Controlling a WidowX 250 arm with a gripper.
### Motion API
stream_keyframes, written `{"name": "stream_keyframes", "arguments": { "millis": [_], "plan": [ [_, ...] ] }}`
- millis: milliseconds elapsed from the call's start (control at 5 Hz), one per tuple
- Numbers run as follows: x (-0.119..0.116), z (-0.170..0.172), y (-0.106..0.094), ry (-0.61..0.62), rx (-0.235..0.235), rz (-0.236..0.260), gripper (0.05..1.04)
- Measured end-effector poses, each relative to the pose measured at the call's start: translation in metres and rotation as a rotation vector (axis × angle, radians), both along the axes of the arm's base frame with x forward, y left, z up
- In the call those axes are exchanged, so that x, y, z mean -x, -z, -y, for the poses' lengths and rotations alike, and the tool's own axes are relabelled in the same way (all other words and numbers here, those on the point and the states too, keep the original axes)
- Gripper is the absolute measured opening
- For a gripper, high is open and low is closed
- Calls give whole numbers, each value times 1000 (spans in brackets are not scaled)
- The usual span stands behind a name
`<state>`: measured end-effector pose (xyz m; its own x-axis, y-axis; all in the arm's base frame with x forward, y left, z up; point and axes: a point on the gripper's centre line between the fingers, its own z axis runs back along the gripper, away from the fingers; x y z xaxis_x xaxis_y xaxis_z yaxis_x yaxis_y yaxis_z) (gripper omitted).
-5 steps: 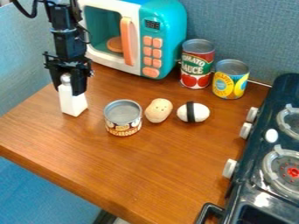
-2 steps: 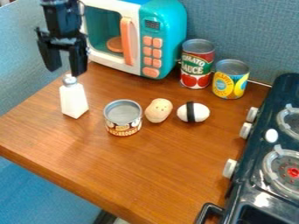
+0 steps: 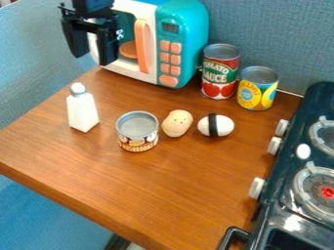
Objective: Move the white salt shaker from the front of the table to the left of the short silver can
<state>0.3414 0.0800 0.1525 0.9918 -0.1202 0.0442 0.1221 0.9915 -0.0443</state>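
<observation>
Gripper (image 3: 91,58) hangs spread and unloaded above the white bottle (image 3: 82,108), partly blocking the toy microwave (image 3: 184,29); mushroom can (image 3: 137,133) stands just beside the potato (image 3: 177,123).

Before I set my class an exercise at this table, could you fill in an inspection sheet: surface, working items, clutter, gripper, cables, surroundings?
Surface: brown wood-grain table; spills, nothing seen.
Working items: white bottle with a grey cap, upright at the left, apart from the gripper.
Clutter: short can, potato-like toy with a face, white egg-like toy with a black band; at the back, red-and-green can and yellow can, both upright.
Gripper: open, holding nothing, raised in front of the toy microwave.
Cables: thin pale line beside the yellow can, possibly a cord; cannot tell.
Surroundings: toy stove at the right, blue-grey panels behind.
</observation>
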Motion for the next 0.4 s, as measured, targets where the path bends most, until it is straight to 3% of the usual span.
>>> {"name": "stream_keyframes", "arguments": {
  "millis": [200, 400],
  "plan": [
    [-20, 40, -20, 65, -3, 55, 1001],
    [-39, 97, -2, 149, 2, 90, 1001]
  ]
}}
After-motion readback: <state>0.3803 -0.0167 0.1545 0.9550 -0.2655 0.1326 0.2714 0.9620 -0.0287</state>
